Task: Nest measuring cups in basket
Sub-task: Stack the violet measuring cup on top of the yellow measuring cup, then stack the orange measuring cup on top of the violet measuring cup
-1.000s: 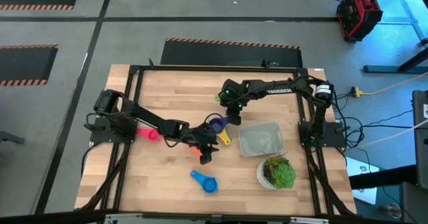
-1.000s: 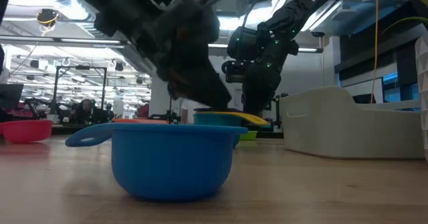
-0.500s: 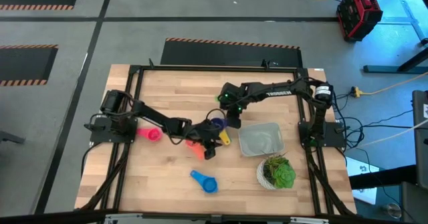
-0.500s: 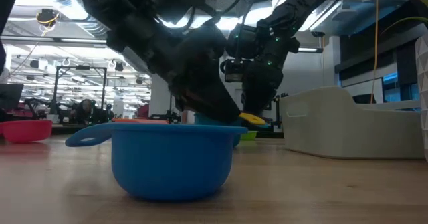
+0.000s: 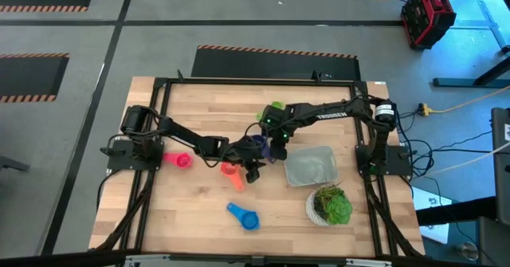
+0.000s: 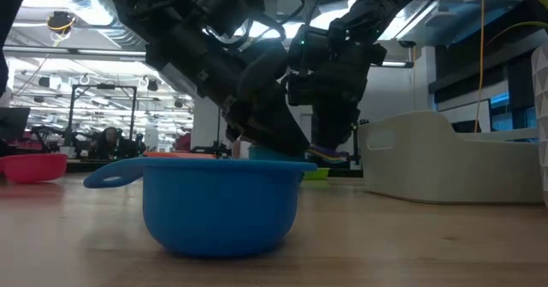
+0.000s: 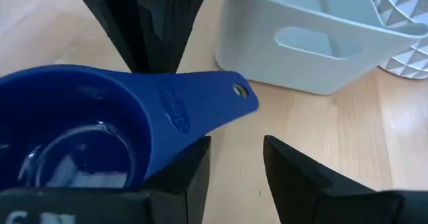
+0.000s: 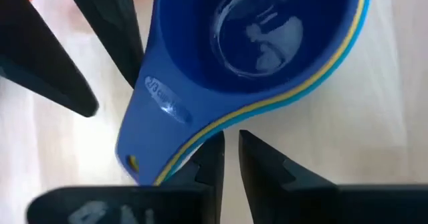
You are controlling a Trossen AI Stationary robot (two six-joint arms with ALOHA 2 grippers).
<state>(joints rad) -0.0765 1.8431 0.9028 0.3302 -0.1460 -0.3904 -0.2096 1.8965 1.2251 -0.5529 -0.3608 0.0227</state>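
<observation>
Near the left edge of the desk (image 5: pixel 191 211), just beside the base of the left arm, lies the pink measuring cup (image 5: pixel 180 160). Further right, toward the middle of the desk, the salmon-red cup (image 5: pixel 229 170) rests on the wood, partly covered by the left arm. The left pincer (image 5: pixel 253 170) is low over the middle of the desk with its fingers (image 7: pixel 294 177) apart and nothing between them; in its wrist view the handle of a dark blue cup (image 7: pixel 100 127) lies just in front of them. This blue cup sits on top of a small stack, with a yellow and a teal rim showing under it in the right wrist view. The right pincer (image 5: pixel 277 149) comes down to the same stack (image 5: pixel 256 146) from the far side, and its fingers (image 8: pixel 264 170) are almost together, just beside the handle of the stack; I cannot tell if they clamp anything. A light blue cup (image 5: pixel 245 216) lies alone near the front edge of the desk. Behind the right arm, a green cup (image 5: pixel 276 107) shows partly. To the right of the stack stands the light-gray basket (image 5: pixel 309 166), with no cup inside. Near the front right corner is a white pot with a green plant (image 5: pixel 330 205).
</observation>
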